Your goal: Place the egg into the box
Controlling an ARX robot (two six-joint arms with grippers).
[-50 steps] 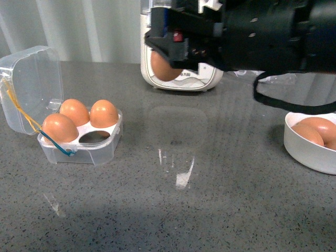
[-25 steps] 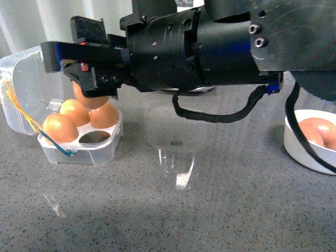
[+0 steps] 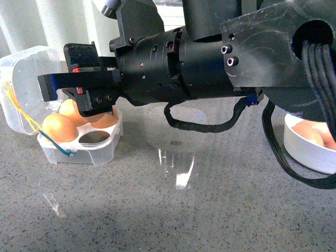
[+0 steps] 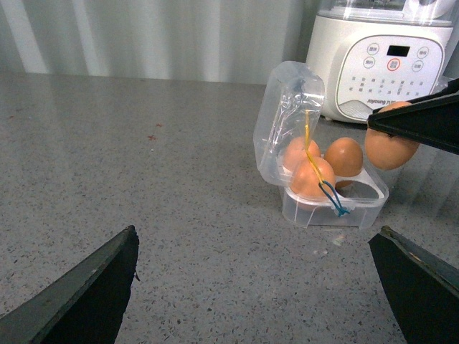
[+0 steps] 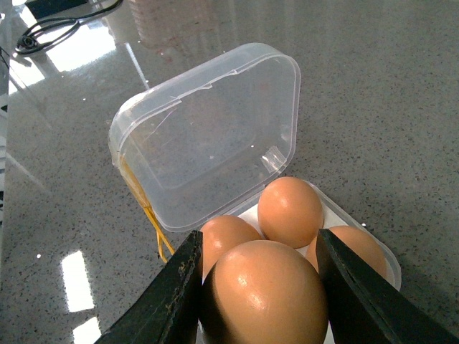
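Observation:
The box (image 3: 79,152) is a clear four-slot case at the left of the grey counter, with its lid (image 3: 26,79) standing open at its left side. Three brown eggs (image 3: 59,127) fill its slots, and the front right slot (image 3: 94,137) is empty. My right gripper (image 3: 63,79) hangs just over the box, shut on the egg (image 5: 265,294), which the right wrist view shows above the three boxed eggs (image 5: 289,210). From the left wrist, the egg (image 4: 391,147) is beside the box (image 4: 330,215), a little above its rim. My left gripper (image 4: 258,231) is open over bare counter, short of the box.
A white bowl (image 3: 310,152) holding more brown eggs stands at the right edge of the counter. Behind the box is a white kitchen appliance (image 4: 387,64). My right arm and its black cable (image 3: 199,126) span the middle of the front view.
My right arm has swung left and lower with the egg, from in front of the appliance to just over the box. The box and its eggs have not moved.

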